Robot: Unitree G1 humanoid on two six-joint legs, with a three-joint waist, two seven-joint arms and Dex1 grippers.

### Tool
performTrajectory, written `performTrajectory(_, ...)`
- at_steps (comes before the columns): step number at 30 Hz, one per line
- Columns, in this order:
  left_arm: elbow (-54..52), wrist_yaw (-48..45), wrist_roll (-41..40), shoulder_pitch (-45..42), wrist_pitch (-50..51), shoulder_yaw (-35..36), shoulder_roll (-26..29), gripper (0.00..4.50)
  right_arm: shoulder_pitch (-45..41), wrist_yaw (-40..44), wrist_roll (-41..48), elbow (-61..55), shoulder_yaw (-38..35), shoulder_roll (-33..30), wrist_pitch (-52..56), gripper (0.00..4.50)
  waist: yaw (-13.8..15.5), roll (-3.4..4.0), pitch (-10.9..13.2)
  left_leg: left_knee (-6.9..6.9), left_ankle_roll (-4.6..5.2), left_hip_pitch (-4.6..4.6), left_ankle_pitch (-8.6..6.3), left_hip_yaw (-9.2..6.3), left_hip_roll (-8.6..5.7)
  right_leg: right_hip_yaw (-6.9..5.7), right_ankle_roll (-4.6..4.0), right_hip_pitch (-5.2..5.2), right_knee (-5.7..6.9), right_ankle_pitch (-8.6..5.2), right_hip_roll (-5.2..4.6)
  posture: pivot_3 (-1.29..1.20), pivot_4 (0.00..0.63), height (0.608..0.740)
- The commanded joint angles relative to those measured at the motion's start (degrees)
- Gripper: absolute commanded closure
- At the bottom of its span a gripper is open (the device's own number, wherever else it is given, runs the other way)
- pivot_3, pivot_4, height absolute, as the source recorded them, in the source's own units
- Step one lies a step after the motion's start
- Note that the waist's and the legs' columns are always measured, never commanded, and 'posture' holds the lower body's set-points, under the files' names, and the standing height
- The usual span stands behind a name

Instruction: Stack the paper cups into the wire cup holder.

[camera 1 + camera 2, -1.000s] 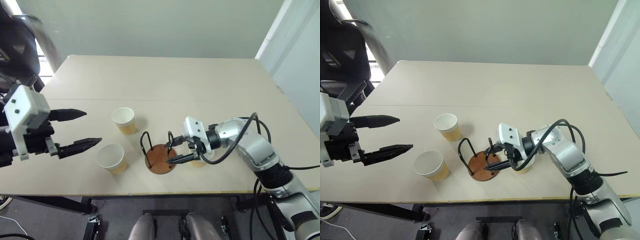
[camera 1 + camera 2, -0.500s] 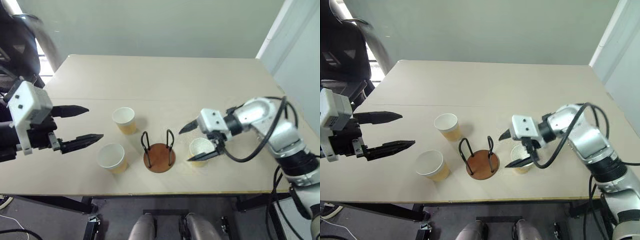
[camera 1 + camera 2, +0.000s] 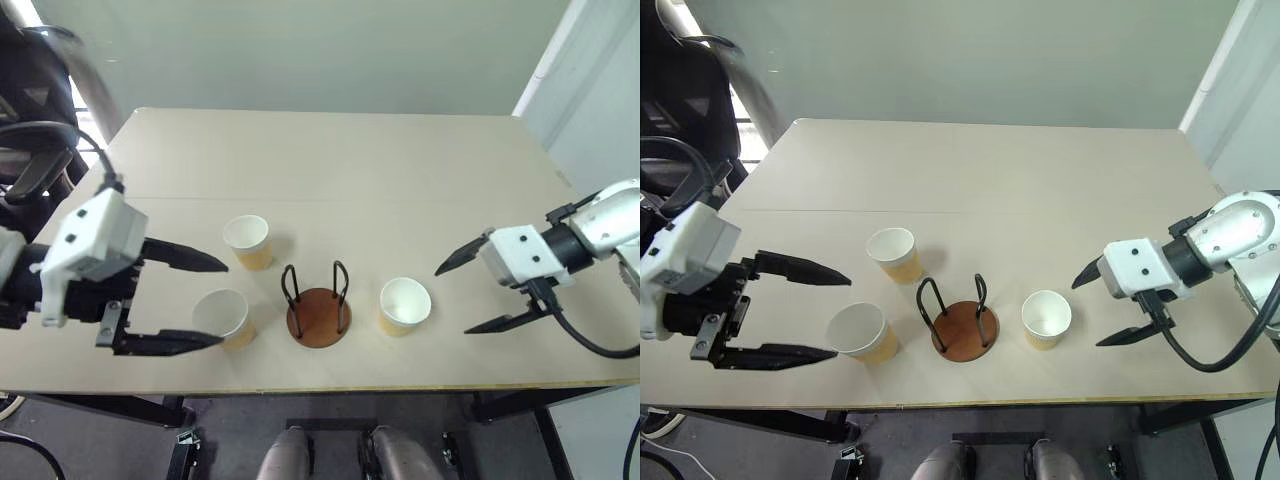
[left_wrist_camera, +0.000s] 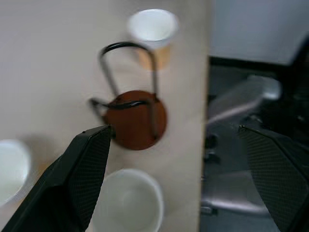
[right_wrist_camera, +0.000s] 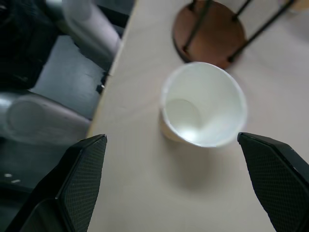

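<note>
Both pincers wide open and empty: left gripper (image 3: pixel 210 303) brackets the near paper cup (image 3: pixel 222 315), right gripper (image 3: pixel 463 297) well clear of its cup (image 3: pixel 404 304) beside the empty wire cup holder (image 3: pixel 318 310); cups likely light, crushable, so pinch the sidewall gently below the rim.

Bare lab or office, plain table (image 3: pixel 330 160) (pale walls (image 3: pixel 300 50))

No text, label, brand, number or sign can be read anywhere.
</note>
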Motion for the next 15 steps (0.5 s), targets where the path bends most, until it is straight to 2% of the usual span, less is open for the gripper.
performTrajectory(1, 0.7, 2.2, -0.3, -7.2, -3.0, -6.2, -0.7, 0.00, 0.1, -1.7, -1.1, -2.7, 0.0, 1.0, 0.6, 0.03, 0.0, 0.01, 0.0, 0.00, 0.06, 0.01, 0.06, 0.00, 0.01, 0.00, -0.12, 0.00, -0.04, -0.06, 0.00, 0.00, 0.150, 0.740)
performTrajectory(5, -1.1, 2.0, 0.2, -6.2, -2.4, -9.0, -1.7, 0.00, 1.2, -4.4, -4.6, -3.3, 2.0, 2.9, 0.9, 0.03, -0.2, 0.00, 0.0, 0.07, 0.18, 0.04, 0.16, 0.06, 0.01, 0.08, -0.22, 0.10, -0.06, -0.11, 0.00, 0.00, 0.150, 0.740)
performTrajectory(11, -2.1, 2.8, -1.2, -4.2, -0.3, -5.9, -1.8, 0.00, 3.2, -6.1, -7.0, -4.1, 3.8, 4.7, 1.2, 0.03, -0.2, 0.00, 0.0, 0.09, 0.22, 0.00, 0.16, 0.08, 0.01, 0.07, 0.23, 0.07, -0.08, 0.13, 0.00, 0.00, 0.150, 0.740)
performTrajectory(15, -2.7, 2.8, -0.8, -2.3, 0.7, -3.3, -1.3, 0.00, 3.0, -6.6, -9.1, -2.8, 5.3, 6.1, 0.0, 0.03, -0.2, 0.00, 0.0, 0.08, 0.24, 0.01, 0.14, 0.08, 0.01, 0.07, 0.24, 0.07, -0.09, 0.13, 0.00, 0.00, 0.150, 0.740)
